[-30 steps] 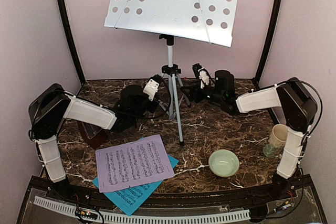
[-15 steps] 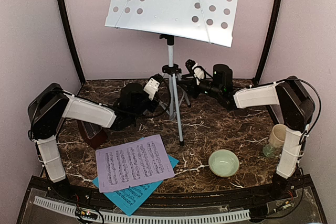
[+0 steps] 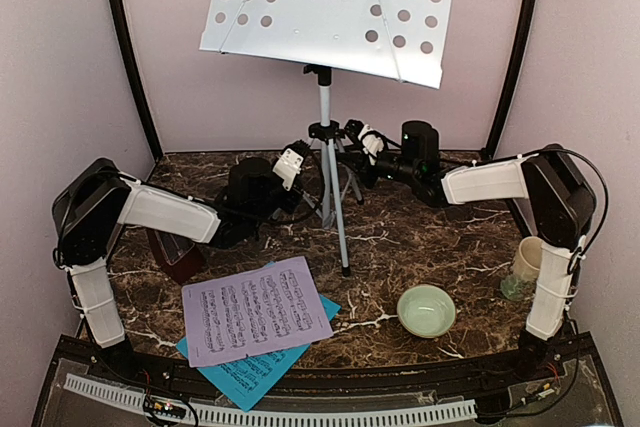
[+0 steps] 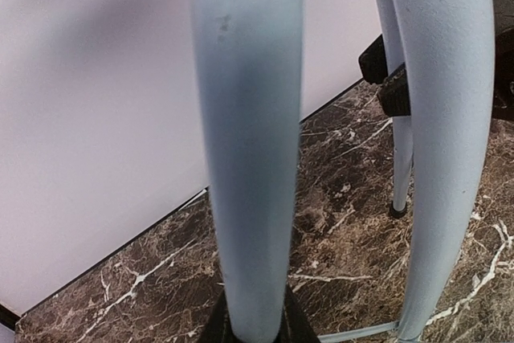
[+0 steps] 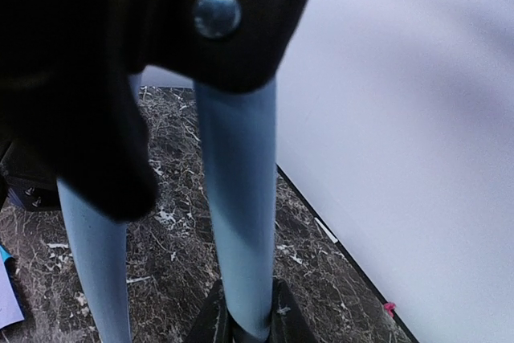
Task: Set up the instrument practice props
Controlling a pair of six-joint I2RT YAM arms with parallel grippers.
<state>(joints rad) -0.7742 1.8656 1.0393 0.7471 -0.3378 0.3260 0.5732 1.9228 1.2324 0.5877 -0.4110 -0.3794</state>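
Observation:
The silver tripod music stand (image 3: pixel 324 162) stands at the back middle, its white perforated desk (image 3: pixel 330 7) high above. My left gripper (image 3: pixel 303 161) is shut on a tripod leg (image 4: pixel 249 158), which fills the space between the jaws in the left wrist view. My right gripper (image 3: pixel 353 138) is closed round another leg (image 5: pixel 239 198) just below the black hub (image 5: pixel 120 54). The lavender page (image 3: pixel 255 309) lies on the cyan page (image 3: pixel 250 372) at the front left. The dark reddish-brown metronome (image 3: pixel 178 255) is mostly hidden under my left arm.
A pale green bowl (image 3: pixel 426 309) sits at the front right. A cream mug (image 3: pixel 528 262) stands by the right arm's base. Pale walls close the back and both sides. The stand's front leg (image 3: pixel 340 232) reaches toward the middle of the marble table.
My right gripper has moved left and slightly up from beside the stand onto its leg near the hub. My left gripper and the stand have stayed put.

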